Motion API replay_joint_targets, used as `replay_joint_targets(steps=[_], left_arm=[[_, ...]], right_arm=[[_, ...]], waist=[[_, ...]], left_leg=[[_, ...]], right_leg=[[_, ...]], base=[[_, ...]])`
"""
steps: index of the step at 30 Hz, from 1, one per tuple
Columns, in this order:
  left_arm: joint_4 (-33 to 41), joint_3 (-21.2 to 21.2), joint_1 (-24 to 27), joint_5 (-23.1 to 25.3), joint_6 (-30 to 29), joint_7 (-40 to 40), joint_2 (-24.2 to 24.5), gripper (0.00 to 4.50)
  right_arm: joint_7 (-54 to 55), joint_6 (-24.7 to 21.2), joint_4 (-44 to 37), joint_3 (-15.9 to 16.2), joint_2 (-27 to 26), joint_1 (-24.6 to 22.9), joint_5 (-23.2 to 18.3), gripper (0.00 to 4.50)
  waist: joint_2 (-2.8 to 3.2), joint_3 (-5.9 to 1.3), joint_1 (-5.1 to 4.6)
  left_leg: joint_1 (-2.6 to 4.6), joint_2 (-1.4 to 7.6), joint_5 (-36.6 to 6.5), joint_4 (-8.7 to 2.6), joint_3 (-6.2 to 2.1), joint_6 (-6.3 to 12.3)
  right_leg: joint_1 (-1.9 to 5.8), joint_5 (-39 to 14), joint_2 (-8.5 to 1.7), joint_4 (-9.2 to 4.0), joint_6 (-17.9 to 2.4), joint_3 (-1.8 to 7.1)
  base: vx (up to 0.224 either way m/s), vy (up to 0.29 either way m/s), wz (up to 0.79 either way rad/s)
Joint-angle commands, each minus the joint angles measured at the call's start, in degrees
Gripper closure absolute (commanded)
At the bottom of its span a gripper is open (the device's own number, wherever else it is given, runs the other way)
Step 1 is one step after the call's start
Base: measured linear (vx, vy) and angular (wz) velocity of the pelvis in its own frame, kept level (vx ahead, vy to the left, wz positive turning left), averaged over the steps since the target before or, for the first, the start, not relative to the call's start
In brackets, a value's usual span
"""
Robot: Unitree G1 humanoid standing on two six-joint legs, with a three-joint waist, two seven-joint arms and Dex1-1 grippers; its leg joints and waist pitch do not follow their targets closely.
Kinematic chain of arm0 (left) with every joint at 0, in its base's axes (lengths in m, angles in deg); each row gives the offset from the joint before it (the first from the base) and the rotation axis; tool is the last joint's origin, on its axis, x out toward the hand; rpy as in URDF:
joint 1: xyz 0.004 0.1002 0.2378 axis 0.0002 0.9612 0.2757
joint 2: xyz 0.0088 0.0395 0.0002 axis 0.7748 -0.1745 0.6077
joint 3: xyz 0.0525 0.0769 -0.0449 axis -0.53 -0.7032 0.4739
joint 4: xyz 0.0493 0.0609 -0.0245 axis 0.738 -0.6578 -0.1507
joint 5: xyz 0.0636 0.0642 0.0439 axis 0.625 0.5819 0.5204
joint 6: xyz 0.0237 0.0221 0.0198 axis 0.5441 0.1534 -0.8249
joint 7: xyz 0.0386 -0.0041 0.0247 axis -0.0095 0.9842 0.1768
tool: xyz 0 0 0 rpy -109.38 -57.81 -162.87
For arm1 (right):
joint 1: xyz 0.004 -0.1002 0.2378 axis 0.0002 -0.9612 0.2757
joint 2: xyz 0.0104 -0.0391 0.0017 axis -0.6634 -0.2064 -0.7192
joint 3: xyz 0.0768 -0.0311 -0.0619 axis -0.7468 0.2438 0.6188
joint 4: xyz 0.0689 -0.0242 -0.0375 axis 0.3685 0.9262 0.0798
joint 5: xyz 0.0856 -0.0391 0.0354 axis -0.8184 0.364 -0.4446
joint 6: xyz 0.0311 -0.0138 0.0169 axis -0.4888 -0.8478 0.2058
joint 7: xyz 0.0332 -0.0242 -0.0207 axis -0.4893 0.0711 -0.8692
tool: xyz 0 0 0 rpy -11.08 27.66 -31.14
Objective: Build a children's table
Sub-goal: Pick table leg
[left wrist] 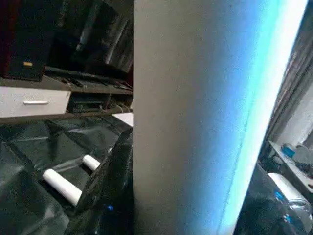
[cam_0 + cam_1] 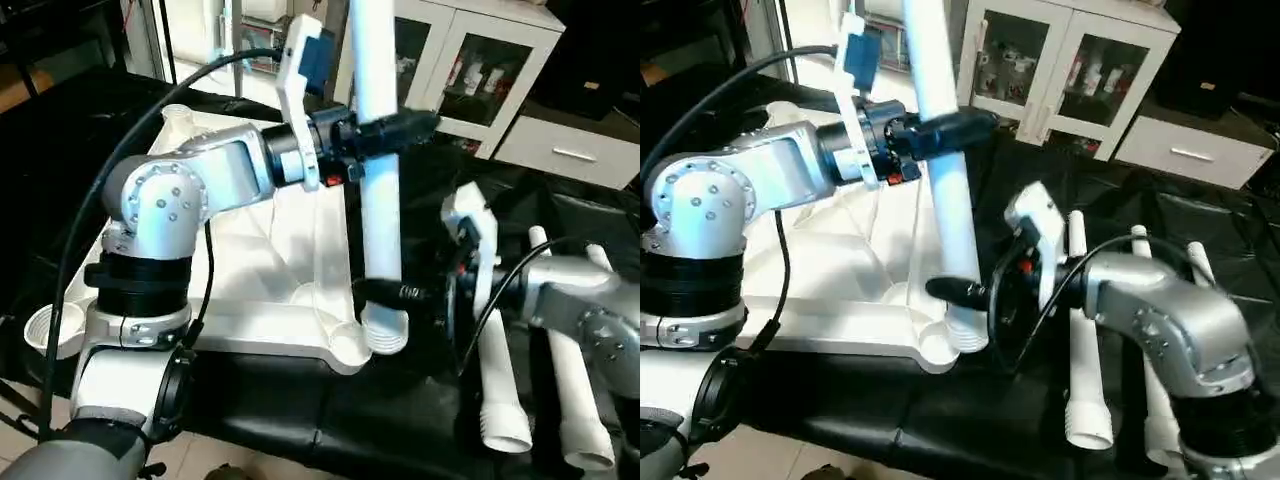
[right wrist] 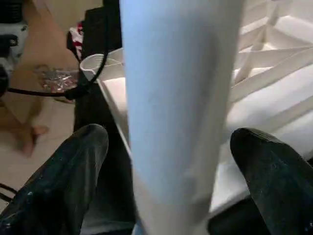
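Note:
The children's table top [image 2: 262, 262] lies upside down, ribs up, on a black cloth. One white leg [image 2: 378, 170] is held upright in the air beside the near right corner socket [image 2: 384, 333]. My left gripper [image 2: 392, 130] is shut on this leg partway up. My right gripper [image 3: 171, 166] is down at the leg's foot, open, with a black finger [image 3: 63, 171] on each side and a gap to the tube. Three more legs [image 2: 500, 385] lie side by side on the cloth at the right. Empty sockets show at the near left corner [image 2: 48, 327] and the far corner [image 2: 178, 115].
The black cloth [image 2: 300, 420] covers the work surface down to its front edge. A white cabinet with glass doors [image 2: 480, 60] and a white drawer unit [image 2: 575, 150] stand behind. A black cable [image 2: 110, 170] arcs over my left arm.

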Motion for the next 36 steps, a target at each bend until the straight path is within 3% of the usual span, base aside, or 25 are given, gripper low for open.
replay_joint_targets(steps=[1, 3, 10, 24, 27, 28, 29, 36], left_arm=[[1.47, -0.86, -1.28, 0.39, 0.01, 0.86, -0.03, 2.80], [1.63, -1.13, -1.31, 0.46, -0.08, 1.47, 0.12, 2.80], [2.18, -2.21, -1.17, 0.54, -0.16, 3.10, 1.03, 2.80], [3.13, -3.94, -1.05, 0.32, -0.53, 5.83, 1.88, 2.80], [3.29, -4.37, -1.06, 0.25, -0.52, 6.11, 1.79, 2.80], [3.36, -4.49, -1.03, 0.24, -0.56, 6.21, 1.76, 2.80], [3.41, -4.57, -1.01, 0.23, -0.59, 6.28, 1.75, 2.80], [3.39, -5.02, -0.91, 0.48, -0.45, 6.76, 2.13, 2.80]], right_arm=[[0.67, -1.03, -0.30, -0.22, 0.36, -0.01, -0.43, 0.48], [0.74, -1.36, -0.21, -0.11, 0.10, -0.14, -0.58, 0.51], [0.04, -2.09, -0.71, 0.96, 0.83, -0.75, -0.07, 1.36], [-1.56, -2.66, -1.64, 2.61, 2.83, -2.00, 0.43, 2.52], [-1.74, -1.50, -1.79, 3.66, 3.24, -2.13, 1.66, 2.54], [-1.63, -1.03, -1.76, 3.99, 3.28, -2.12, 2.16, 2.03], [-1.54, -0.75, -1.72, 4.17, 3.28, -2.11, 2.46, 1.90], [-0.64, -0.32, -1.45, 4.86, 3.09, -1.90, 3.63, 1.55]], waist=[[0.84, -3.43, 0.03], [0.67, -3.43, 0.01], [0.88, -3.35, 0.11], [0.91, -3.28, 0.14], [0.91, -3.31, 0.11], [0.91, -3.30, 0.10], [0.90, -3.29, 0.09], [0.87, -3.26, 0.05]], left_leg=[[0.38, 3.56, -2.95, -4.41, -1.31, -2.00], [0.34, 3.56, -2.98, -4.42, -1.32, -2.14], [0.42, 3.59, -3.42, -4.52, -1.32, -2.53], [0.45, 3.65, -3.94, -4.53, -1.34, -2.62], [0.39, 3.66, -4.09, -4.56, -1.39, -2.81], [0.39, 3.65, -4.07, -4.56, -1.37, -2.82], [0.38, 3.64, -4.07, -4.55, -1.36, -2.87], [0.36, 3.65, -3.97, -4.58, -1.37, -2.76]], right_leg=[[2.88, -4.83, -5.19, -3.79, -11.45, 3.03], [2.94, -4.63, -5.20, -3.78, -11.47, 3.02], [2.83, -5.33, -5.24, -3.85, -11.14, 3.06], [2.78, -6.22, -5.25, -3.92, -10.83, 3.10], [2.81, -6.21, -5.29, -3.90, -10.87, 3.06], [2.81, -6.05, -5.26, -3.89, -10.90, 3.08], [2.79, -6.04, -5.28, -3.91, -10.89, 3.08], [2.84, -5.98, -5.29, -3.86, -11.01, 3.11]], base=[[0.000, 0.000, 0.00], [0.000, 0.000, 0.00], [0.000, 0.000, 0.00], [0.000, 0.000, 0.00], [0.000, 0.000, 0.00], [0.000, 0.000, 0.00], [0.000, 0.000, 0.00], [0.000, 0.000, 0.00]])
